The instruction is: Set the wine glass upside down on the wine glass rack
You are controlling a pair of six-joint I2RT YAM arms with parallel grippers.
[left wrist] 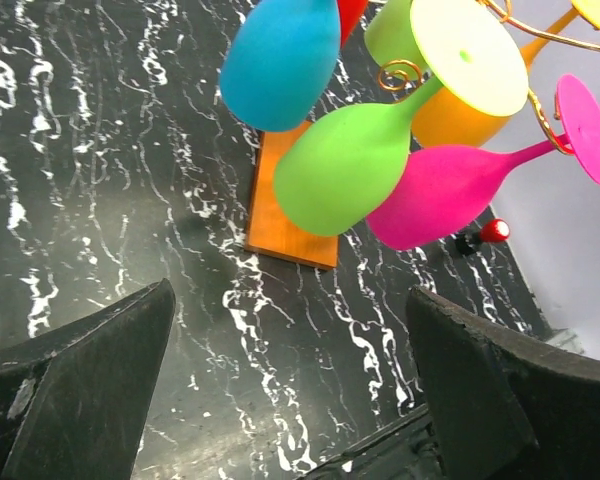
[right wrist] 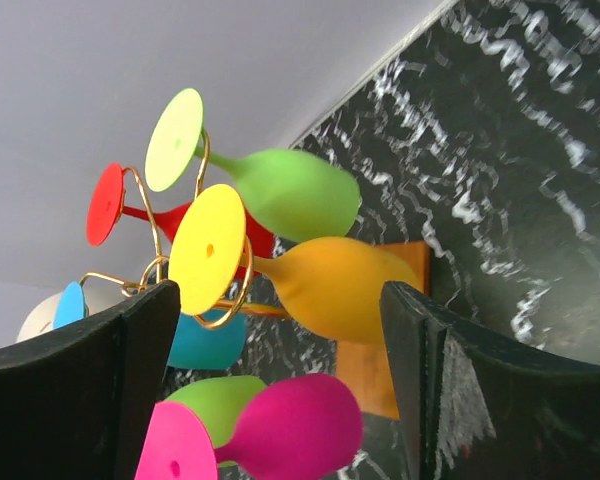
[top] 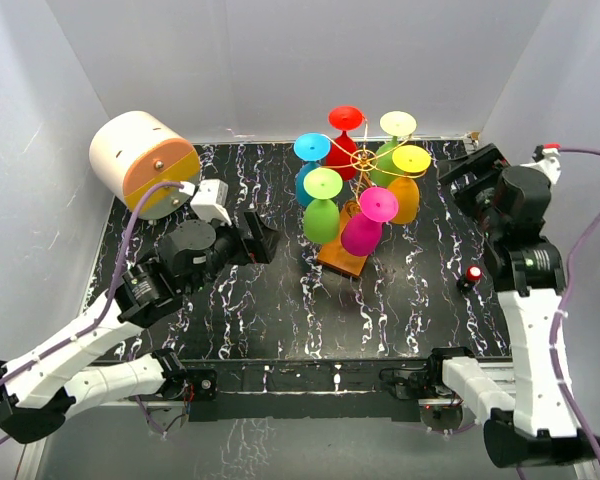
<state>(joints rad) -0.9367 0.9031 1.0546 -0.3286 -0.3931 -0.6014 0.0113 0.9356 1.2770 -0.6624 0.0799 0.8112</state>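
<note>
The wine glass rack [top: 363,74] stands between the two tools, its orange-brown base flat on the bench [top: 280,310]. Six glasses hang bowl-down from its gold arms. The blue wine glass and green wine glass [top: 321,218] are nearest the left tool [top: 258,240], with the magenta glass, red glass [top: 342,152], pale green glass [top: 385,160] and orange glass [top: 405,198] beyond. The left tool is spread wide and empty, facing the rack. The right tool [top: 470,168] gapes empty on the rack's other side. A cream-and-orange cylinder [top: 145,165] sits behind the left tool.
</note>
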